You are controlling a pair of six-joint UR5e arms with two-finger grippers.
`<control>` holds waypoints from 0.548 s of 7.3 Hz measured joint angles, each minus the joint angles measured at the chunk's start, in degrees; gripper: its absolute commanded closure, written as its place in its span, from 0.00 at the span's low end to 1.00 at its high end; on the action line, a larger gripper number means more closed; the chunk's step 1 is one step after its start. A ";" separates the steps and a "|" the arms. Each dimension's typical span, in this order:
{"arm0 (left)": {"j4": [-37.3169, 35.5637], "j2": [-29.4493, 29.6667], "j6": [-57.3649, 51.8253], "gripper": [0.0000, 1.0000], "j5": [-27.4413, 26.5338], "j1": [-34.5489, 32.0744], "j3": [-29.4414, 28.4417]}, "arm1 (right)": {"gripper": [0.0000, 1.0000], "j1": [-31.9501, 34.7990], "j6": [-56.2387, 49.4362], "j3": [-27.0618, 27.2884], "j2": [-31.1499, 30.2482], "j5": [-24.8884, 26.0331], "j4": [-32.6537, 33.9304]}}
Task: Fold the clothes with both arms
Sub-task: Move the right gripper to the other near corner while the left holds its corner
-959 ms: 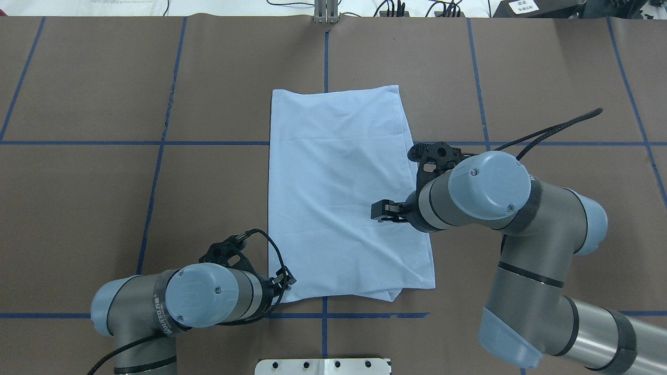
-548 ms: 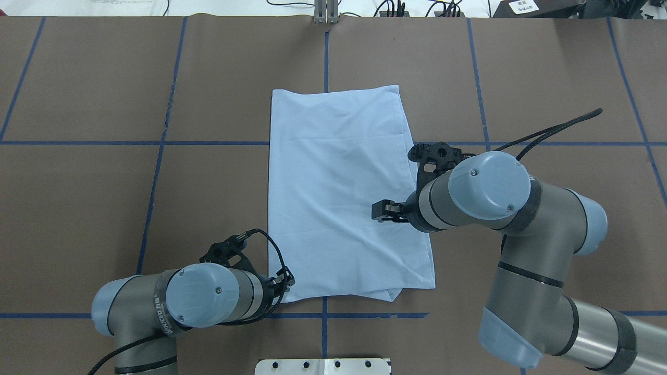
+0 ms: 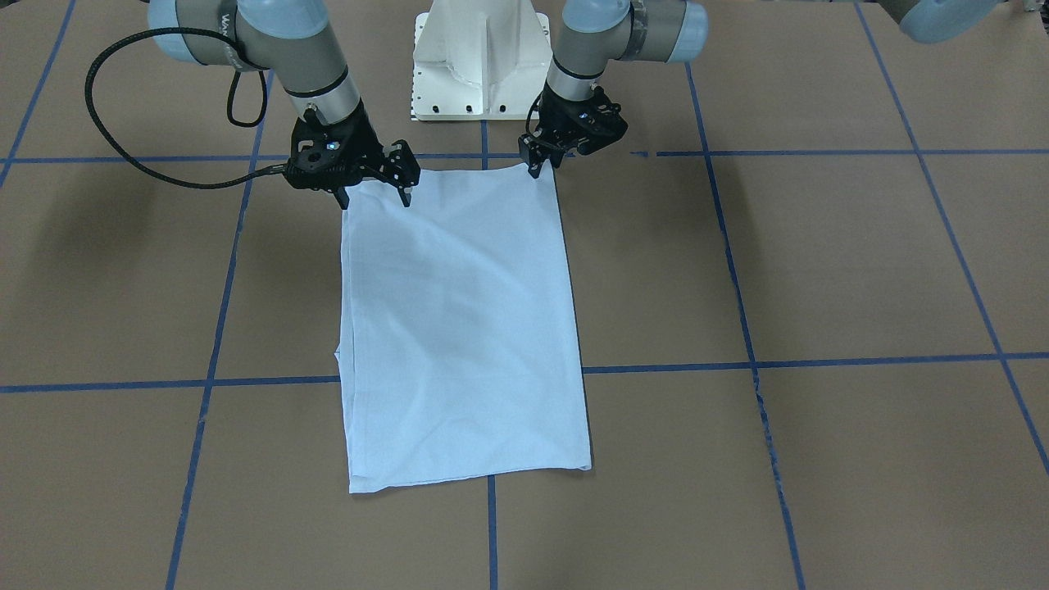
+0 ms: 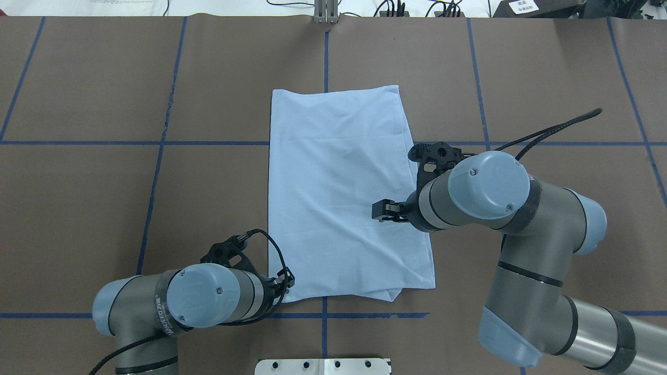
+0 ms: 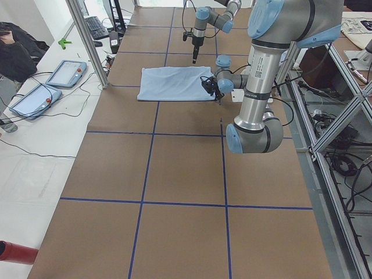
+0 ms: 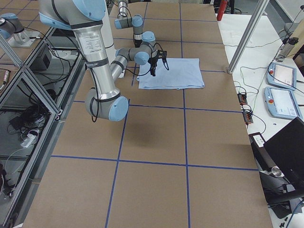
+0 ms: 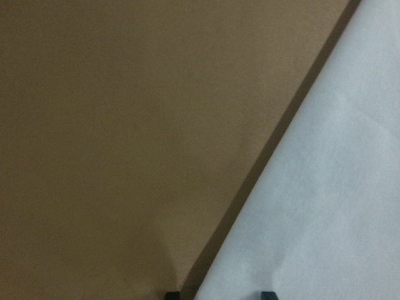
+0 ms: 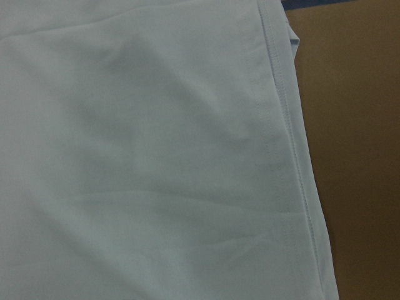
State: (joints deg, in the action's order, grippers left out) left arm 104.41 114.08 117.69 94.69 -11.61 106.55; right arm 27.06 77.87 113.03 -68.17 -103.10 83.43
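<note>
Step in hand, as I judge it: grab both base-side corners of the light blue short-sleeved cotton T-shirt (image 4: 338, 192) and fold that end over to the far end.

To do it well:
- Bring the right gripper down first, since it looks higher than the left.
- Pinch every layer at each corner, not only the top one.
- Lift both corners level and carry them together, so the fold line runs square across the shirt.
- Lay the carried edge flush on the far edge.

Nearest the white metal pedestal base (image 3: 483, 57), the black two-fingered left gripper (image 3: 534, 166) sits low at the shirt's base-side corner on the robot's left. In the wrist view its fingertips (image 7: 267, 294) are a little apart, with the shirt's edge running between them. They straddle the cloth without clamping it, and I can't tell whether they touch it.

The black two-fingered right gripper (image 3: 374, 197) hangs over the shirt's other base-side corner. Its fingers (image 3: 404, 192) are spread wide and hold nothing. The side view shows it off the cloth.

The shirt lies flat on the brown paper-covered table (image 4: 104, 208) with its blue tape grid. It is a long rectangle with the sleeves tucked in, and no print or collar shows. There are light creases mid-body, and a lower layer pokes out at the base-side edge. The far edge is straight, with neither gripper near it.
</note>
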 measured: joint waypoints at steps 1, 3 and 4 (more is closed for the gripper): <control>0.00 0.09 0.00 0.53 0.03 0.00 -0.01 | 0.00 0.00 0.00 0.00 -0.05 0.00 -0.01; 0.00 0.33 0.00 0.63 0.06 0.04 -0.03 | 0.00 0.01 0.00 -0.03 -0.14 0.00 -0.02; 0.00 0.39 0.00 0.73 0.06 0.06 -0.03 | 0.00 0.01 0.00 -0.05 -0.18 0.00 -0.02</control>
State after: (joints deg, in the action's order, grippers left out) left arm 104.42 114.47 117.69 94.74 -11.54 106.52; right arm 27.07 77.87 112.98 -68.34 -103.10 83.41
